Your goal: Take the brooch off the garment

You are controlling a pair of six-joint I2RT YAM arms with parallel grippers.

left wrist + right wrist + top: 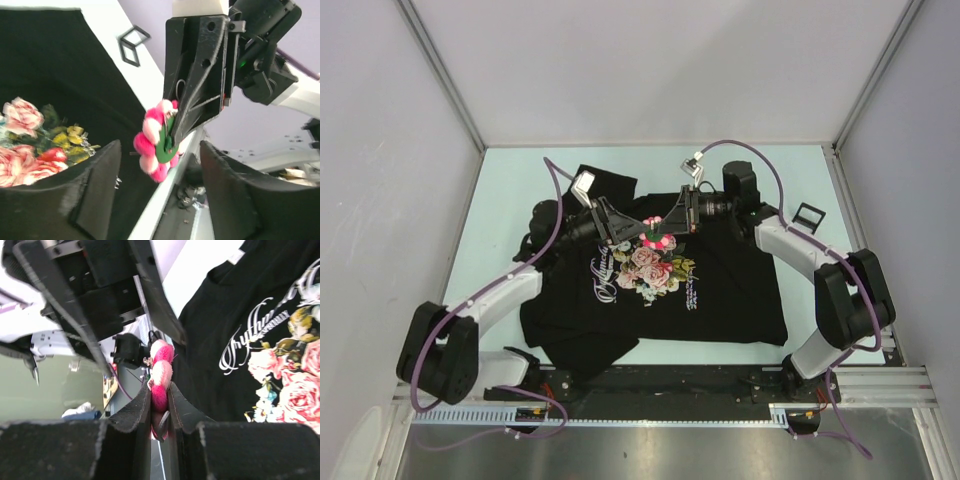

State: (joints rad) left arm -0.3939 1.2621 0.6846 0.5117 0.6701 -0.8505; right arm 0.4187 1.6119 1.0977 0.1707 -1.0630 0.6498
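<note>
Above the garment point(740, 290), brooch point(161, 374) edgewise, clenched in right end effector point(160, 407); left end effector point(160, 167) released

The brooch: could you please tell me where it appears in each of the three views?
Top external: brooch at centre, just above the printed roses.
Left wrist: brooch at centre, pinched by the right gripper's fingers; roses at left.
Right wrist: brooch at lower centre, between those fingers; roses at right.
Shared landmark: the printed roses.
</note>
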